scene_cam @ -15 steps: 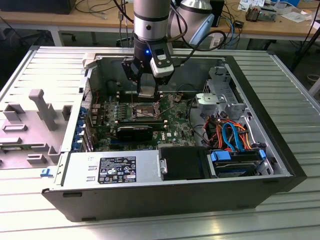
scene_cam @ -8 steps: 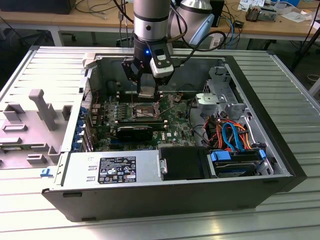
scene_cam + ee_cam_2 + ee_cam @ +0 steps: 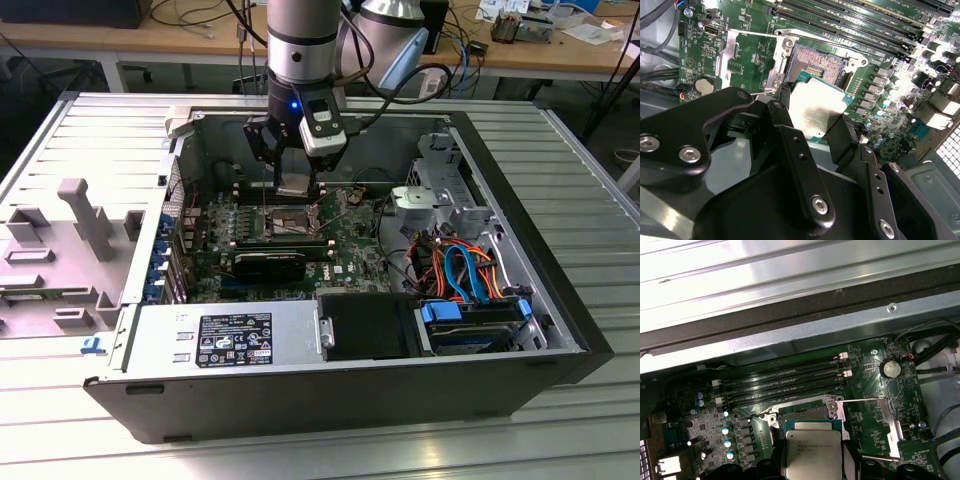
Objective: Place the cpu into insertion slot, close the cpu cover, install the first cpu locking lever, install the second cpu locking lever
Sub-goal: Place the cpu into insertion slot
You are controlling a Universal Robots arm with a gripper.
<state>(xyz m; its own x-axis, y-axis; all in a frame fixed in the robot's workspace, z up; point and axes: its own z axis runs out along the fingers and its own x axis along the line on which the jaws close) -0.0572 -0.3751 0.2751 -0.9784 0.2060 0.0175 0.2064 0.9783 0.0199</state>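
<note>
Jaws clenched on cpu [image 3: 817,112] by two opposite edges. Cpu hangs just above insertion slot [image 3: 816,60], not yet seated. Likely light, stiff, thin; smooth metal top, slippery. Underside contacts and slot pins probably fragile: hold edges only, level, gentle squeeze.

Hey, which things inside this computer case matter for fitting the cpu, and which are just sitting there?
For the job:
gripper, shut on the cpu
insertion slot, just below the cpu

Just lying about:
memory slots
graphics card
coin battery
orange and blue cables
power supply
</note>
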